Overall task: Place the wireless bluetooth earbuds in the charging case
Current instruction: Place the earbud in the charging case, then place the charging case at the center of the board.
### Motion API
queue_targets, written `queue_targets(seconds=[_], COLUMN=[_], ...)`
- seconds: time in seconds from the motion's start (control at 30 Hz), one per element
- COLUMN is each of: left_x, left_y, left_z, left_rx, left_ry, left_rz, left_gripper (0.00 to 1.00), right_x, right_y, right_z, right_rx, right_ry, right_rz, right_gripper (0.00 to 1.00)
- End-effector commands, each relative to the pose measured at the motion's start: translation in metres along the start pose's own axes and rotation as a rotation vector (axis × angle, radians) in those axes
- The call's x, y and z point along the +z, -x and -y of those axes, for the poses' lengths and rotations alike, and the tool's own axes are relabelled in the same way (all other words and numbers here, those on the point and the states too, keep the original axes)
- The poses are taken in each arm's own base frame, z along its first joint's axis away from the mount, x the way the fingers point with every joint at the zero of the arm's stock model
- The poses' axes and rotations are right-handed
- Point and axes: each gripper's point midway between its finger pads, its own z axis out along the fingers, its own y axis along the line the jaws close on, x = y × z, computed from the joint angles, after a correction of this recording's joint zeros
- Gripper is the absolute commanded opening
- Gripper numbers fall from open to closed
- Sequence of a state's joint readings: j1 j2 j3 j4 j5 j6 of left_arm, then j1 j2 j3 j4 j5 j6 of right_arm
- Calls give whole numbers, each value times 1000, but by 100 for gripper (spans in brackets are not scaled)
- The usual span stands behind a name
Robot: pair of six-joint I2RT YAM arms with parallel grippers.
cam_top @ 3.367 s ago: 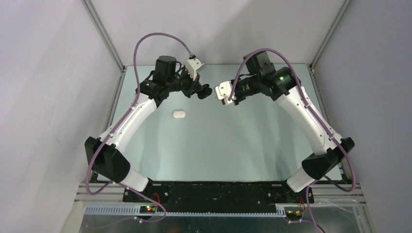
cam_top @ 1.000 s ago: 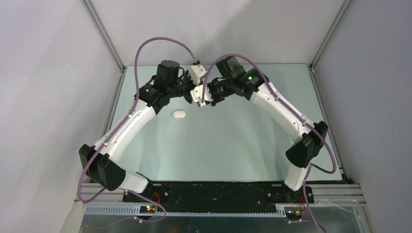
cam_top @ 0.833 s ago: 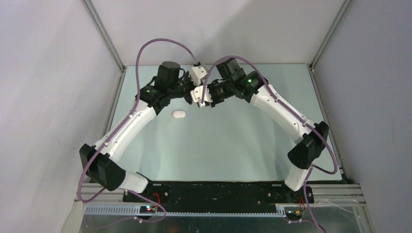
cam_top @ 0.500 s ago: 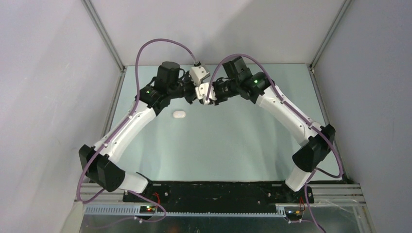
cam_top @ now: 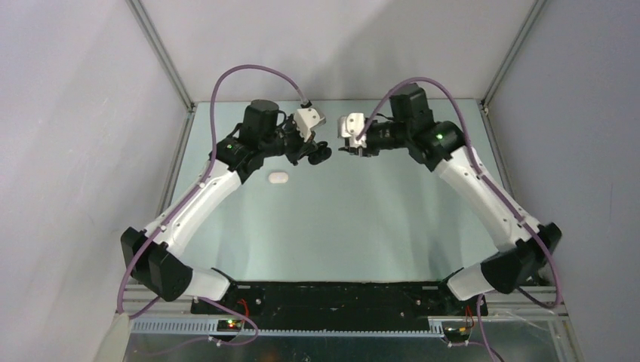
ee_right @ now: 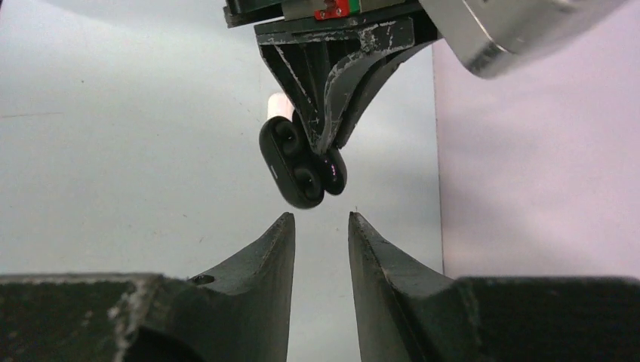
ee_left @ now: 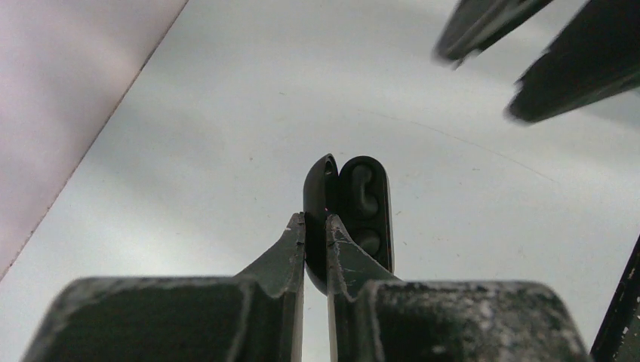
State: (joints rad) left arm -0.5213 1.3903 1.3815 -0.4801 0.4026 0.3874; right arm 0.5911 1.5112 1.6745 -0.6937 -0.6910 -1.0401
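My left gripper is shut on the lid of an open black charging case and holds it above the table. In the right wrist view the case faces me, and two black earbuds sit in its wells. My right gripper is open and empty, a short way from the case and pointing at it. In the top view the left gripper and right gripper face each other at the back middle. No white earbuds are in view.
A closed white pill-shaped case lies on the green-grey table, left of and nearer than the grippers. It shows partly behind the left fingers in the right wrist view. Grey walls stand close on both sides.
My right gripper was pressed up against the left gripper and the case. It has now drawn back to the right with its jaws open. The left gripper still holds the case.
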Motion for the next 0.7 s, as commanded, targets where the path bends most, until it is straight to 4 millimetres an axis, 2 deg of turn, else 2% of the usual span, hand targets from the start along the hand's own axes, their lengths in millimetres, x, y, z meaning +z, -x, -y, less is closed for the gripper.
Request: queue_targets(seconds=[0.0, 0.13, 0.27, 0.3, 0.33, 0.37, 0.57, 0.67], left_x=[-8, -6, -9, -10, -11, -11, 1, 23], left_y=[17, 16, 19, 18, 18, 15, -13, -44], left_z=[-2, -1, 2, 5, 5, 8, 10, 14], left_rx=[63, 72, 114, 144, 158, 185, 184, 129], left_ry=[14, 1, -21, -37, -43, -65, -144, -211], left_rz=[60, 58, 75, 83, 87, 91, 64, 8], left_gripper=[0, 0, 0, 0, 0, 0, 0, 0], right_x=[-19, -16, -10, -9, -8, -6, 6, 8], right_y=[13, -3, -18, -27, -26, -37, -55, -66], right_z=[-9, -15, -7, -3, -3, -3, -9, -13], right_rx=[49, 182, 389, 436, 485, 528, 691, 763], right_ry=[-44, -49, -73, -79, -65, -52, 35, 48], right_rz=[49, 40, 76, 75, 96, 84, 99, 92], right_gripper=[37, 39, 47, 48, 50, 50, 52, 52])
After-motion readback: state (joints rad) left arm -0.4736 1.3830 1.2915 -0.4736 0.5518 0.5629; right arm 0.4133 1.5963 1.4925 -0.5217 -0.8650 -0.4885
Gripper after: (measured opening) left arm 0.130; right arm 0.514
